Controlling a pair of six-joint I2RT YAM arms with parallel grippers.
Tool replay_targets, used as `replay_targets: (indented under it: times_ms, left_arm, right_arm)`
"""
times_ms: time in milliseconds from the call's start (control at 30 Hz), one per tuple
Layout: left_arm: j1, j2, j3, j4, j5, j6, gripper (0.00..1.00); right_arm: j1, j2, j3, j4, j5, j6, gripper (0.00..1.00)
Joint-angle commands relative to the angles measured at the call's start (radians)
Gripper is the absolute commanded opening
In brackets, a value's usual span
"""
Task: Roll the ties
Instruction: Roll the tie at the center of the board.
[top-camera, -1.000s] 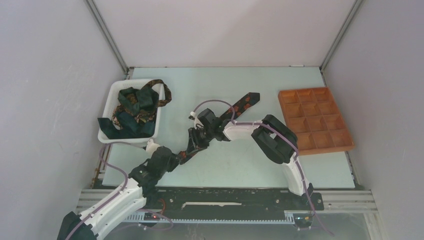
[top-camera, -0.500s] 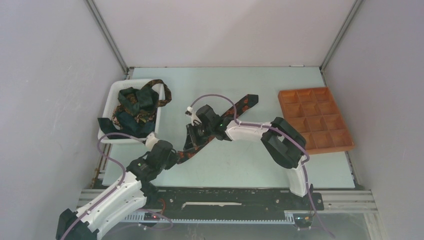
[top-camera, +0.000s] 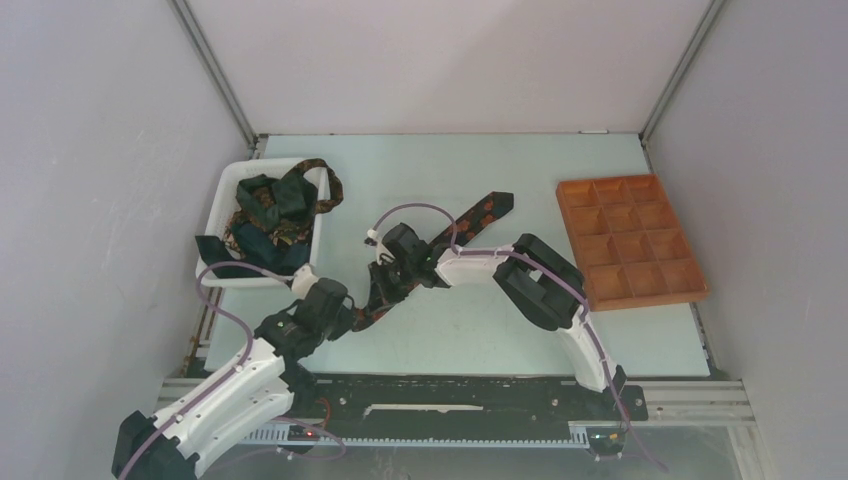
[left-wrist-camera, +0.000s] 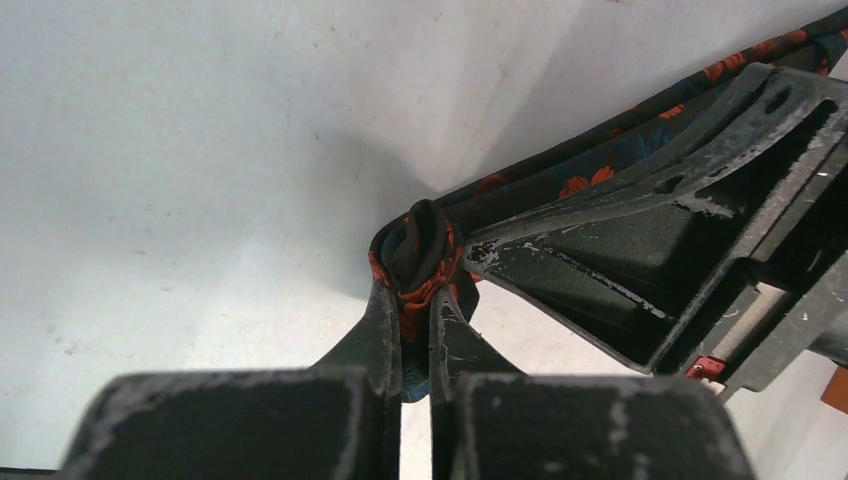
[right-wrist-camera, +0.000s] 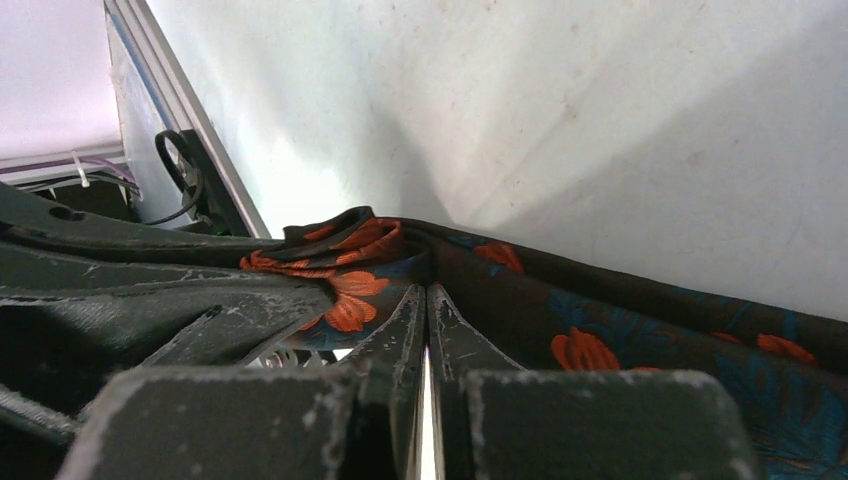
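A dark tie with orange-red flowers lies diagonally on the table, its wide pointed end at the far right. My left gripper is shut on the small rolled near end of the tie. My right gripper sits just beyond it along the tie, its fingers shut with the tips pinching a fold of the fabric. The flowered cloth runs off to the right under the right gripper. The right gripper's fingers show close beside the roll in the left wrist view. More ties are heaped in the bin.
A white plastic bin stands at the left of the table, with ties hanging over its rim. An orange-brown compartment tray lies at the right. The table's near edge and rail run just behind the left gripper.
The right gripper has shifted slightly left and toward the near edge with the tie. The tie's far end has been drawn a little toward it.
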Motion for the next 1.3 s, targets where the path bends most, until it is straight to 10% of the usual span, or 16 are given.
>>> replay_targets:
  times_ms: [0,1267]
  left_arm:
    - [0.004,0.016,0.069,0.011,-0.011,0.027,0.00]
    - [0.004,0.489,0.260,0.103,0.014,0.090,0.00]
  right_arm:
    - [0.012,0.023,0.041,0.021,-0.001,-0.004,0.03]
    - [-0.004,-0.021,-0.001,-0.040,-0.019,0.005,0.01]
